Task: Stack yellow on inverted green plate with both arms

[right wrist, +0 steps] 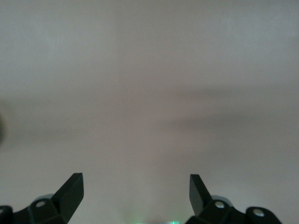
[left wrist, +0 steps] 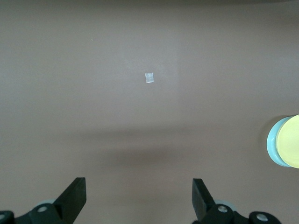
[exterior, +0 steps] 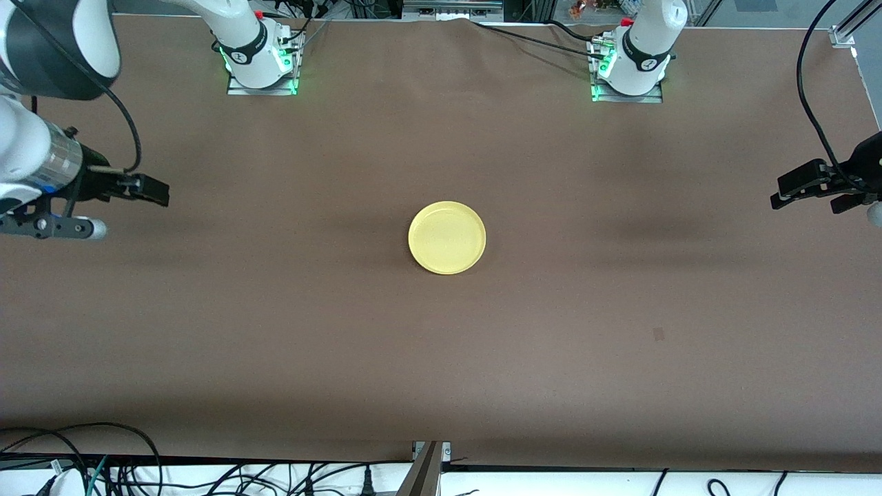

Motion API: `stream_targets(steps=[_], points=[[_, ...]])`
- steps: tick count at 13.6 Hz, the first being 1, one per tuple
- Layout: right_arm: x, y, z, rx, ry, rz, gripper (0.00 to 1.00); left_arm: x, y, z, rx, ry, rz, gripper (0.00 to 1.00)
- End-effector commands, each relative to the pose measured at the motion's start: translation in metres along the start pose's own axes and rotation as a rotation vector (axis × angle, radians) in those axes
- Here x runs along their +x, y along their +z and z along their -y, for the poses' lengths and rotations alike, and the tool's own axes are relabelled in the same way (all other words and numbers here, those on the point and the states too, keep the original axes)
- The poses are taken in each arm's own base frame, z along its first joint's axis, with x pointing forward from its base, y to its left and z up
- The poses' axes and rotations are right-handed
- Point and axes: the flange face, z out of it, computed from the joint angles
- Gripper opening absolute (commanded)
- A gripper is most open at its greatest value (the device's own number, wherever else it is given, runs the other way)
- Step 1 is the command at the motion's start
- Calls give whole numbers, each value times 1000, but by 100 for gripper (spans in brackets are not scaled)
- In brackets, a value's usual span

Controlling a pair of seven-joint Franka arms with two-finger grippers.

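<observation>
Brown cloth covers the whole table [exterior: 275, 331], which stretches wide and bare on every side of the stack at its middle. Cables and a pale ledge run along the table's edge nearest the front camera, and the two arm bases stand at the other long edge.

At the centre lies the yellow [exterior: 447, 238] plate, rim up and hollow facing upward. It is round, so no long axis shows. The left wrist view shows it resting on the green plate [left wrist: 271, 145], whose pale edge peeks out from under it.

Left hand [exterior: 806, 191] hangs over the left arm's end of the table, fingers spread, holding nothing. Right hand [exterior: 134, 189] hangs over the right arm's end, fingers likewise spread and empty. Both are well apart from the plates. A small pale patch [left wrist: 149, 77] marks the cloth.
</observation>
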Motion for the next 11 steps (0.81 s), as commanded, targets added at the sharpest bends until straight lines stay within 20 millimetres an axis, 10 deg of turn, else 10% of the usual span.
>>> stream_targets(steps=[1, 5, 8, 11], points=[[-17, -11, -12, 37, -49, -3, 100, 2, -6, 0, -13, 1, -7, 100], [-36, -3, -21, 24, -74, -12, 100, 2, -6, 0, -13, -1, -7, 100], [-55, 4, -66, 67, -8, -36, 100, 2, -6, 0, -15, -2, -7, 100], [-59, 0, -55, 51, -29, -68, 100, 2, -6, 0, -15, -2, -7, 100]])
